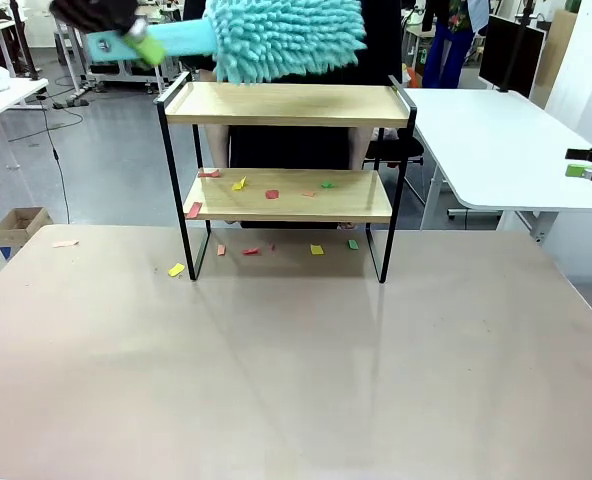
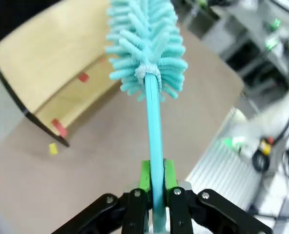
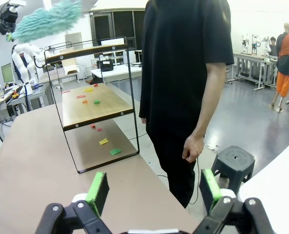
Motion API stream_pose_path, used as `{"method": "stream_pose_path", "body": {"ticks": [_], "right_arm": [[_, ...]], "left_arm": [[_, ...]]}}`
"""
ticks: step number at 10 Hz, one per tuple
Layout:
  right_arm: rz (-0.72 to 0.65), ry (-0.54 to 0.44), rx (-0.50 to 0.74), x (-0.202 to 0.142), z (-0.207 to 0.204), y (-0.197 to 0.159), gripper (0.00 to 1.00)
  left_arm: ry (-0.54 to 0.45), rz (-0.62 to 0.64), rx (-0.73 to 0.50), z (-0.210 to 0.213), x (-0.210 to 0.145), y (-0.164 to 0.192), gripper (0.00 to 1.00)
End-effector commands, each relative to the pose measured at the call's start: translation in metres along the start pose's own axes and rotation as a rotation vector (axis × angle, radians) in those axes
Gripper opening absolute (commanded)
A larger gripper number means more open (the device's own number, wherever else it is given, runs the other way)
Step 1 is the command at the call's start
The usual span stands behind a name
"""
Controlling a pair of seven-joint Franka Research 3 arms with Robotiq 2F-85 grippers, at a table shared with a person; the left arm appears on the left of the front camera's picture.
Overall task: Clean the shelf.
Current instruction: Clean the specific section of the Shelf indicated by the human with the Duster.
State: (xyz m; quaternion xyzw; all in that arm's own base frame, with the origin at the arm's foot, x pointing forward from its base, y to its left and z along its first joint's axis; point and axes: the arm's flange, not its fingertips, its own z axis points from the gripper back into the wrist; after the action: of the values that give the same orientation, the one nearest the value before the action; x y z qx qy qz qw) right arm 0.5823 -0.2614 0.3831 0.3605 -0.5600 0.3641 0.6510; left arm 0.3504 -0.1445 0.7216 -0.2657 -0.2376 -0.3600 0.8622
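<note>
Beige table (image 1: pixel 296 380), bearing the shelf (image 1: pixel 288 104) near its far edge, four thin black legs planted on the top. On the lower board (image 1: pixel 361 207), paper scraps: a red one (image 1: pixel 272 194), a yellow one (image 1: pixel 239 184), a green one (image 1: pixel 327 184), plus a red strip (image 1: pixel 194 209) at the left front corner. Beneath the shelf, on the table, more scraps (image 1: pixel 317 249) in red, yellow and green. Just outside the left front leg, a yellow piece (image 1: pixel 176 269); well off to the left, a pale piece (image 1: pixel 65 243).

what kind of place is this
Probably a robotics lab: white work tables across an open grey floor, a monitor, and the left gripper holding a duster above the shelf.
</note>
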Motion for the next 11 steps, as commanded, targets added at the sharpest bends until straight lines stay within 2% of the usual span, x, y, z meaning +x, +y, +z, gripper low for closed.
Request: {"method": "stream_pose_path", "body": {"ticks": [1,3,4,5,6,9,11], "right_arm": [[0.008,-0.002,0.002,0.004,-0.002,0.001,1.00],[0.008,-0.002,0.002,0.004,-0.002,0.001,1.00],[0.008,-0.002,0.002,0.004,-0.002,0.001,1.00],[0.008,-0.002,0.002,0.004,-0.002,0.001,1.00],[0.008,-0.002,0.002,0.004,-0.002,0.001,1.00],[0.008,-0.002,0.002,0.004,-0.002,0.001,1.00],[0.008,-0.002,0.002,0.004,-0.002,0.001,1.00]], "left_arm": [[0.051,-0.181,-0.091,0.023,-0.026,0.011,0.13],[0.136,-0.270,-0.114,0.020,-0.050,0.006,0.13],[0.200,-0.372,-0.126,0.015,-0.062,0.004,0.13],[0.238,-0.419,-0.146,0.011,-0.074,0.007,0.13],[0.322,-0.482,-0.149,0.000,-0.084,0.009,0.13],[0.538,-0.522,-0.203,-0.045,-0.127,0.021,0.13],[0.618,-0.485,-0.201,-0.054,-0.158,0.050,0.13]]}}
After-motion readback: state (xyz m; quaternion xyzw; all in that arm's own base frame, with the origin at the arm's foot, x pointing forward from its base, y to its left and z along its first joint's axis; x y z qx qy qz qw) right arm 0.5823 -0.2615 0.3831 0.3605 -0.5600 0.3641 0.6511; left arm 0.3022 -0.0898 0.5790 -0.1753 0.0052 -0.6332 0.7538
